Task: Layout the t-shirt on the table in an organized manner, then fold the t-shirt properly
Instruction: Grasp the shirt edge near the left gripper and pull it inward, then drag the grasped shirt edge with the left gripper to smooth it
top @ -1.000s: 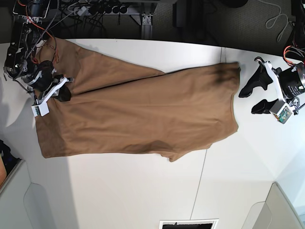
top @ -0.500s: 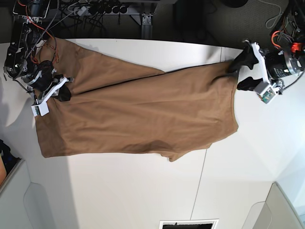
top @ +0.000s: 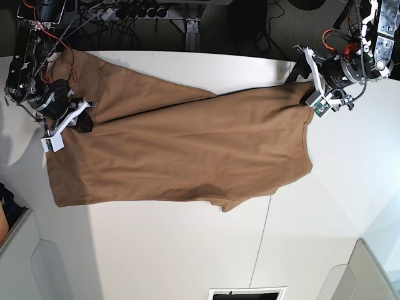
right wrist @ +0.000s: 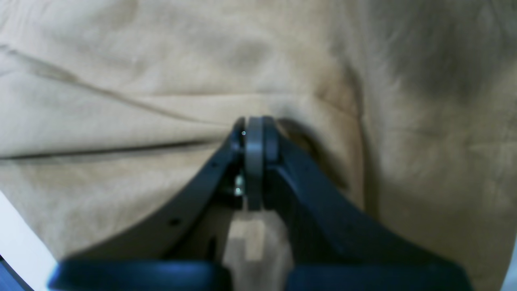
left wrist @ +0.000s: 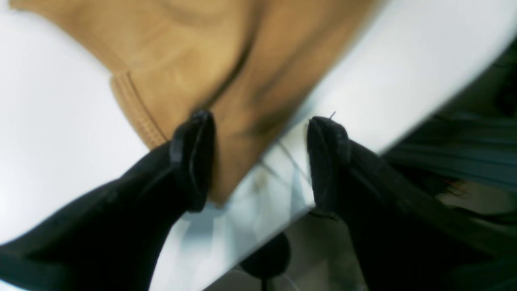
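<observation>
The tan-brown t-shirt lies spread lengthwise across the white table, with a long fold running through its upper half. My right gripper is at the shirt's left end; in the right wrist view the gripper is shut on a pinch of the shirt's fabric. My left gripper is at the shirt's far right corner. In the left wrist view this gripper is open, its jaws on either side of the shirt's hemmed corner, at the table's far edge.
Cables and a power strip lie beyond the table's far edge. A thin dark seam crosses the table at the right. A dark rectangular opening sits at the near edge. Grey panels stand at the lower left and lower right.
My left gripper has moved from the bare table right of the shirt up and left to the shirt's far right corner, still open. The right gripper and shirt have not moved.
</observation>
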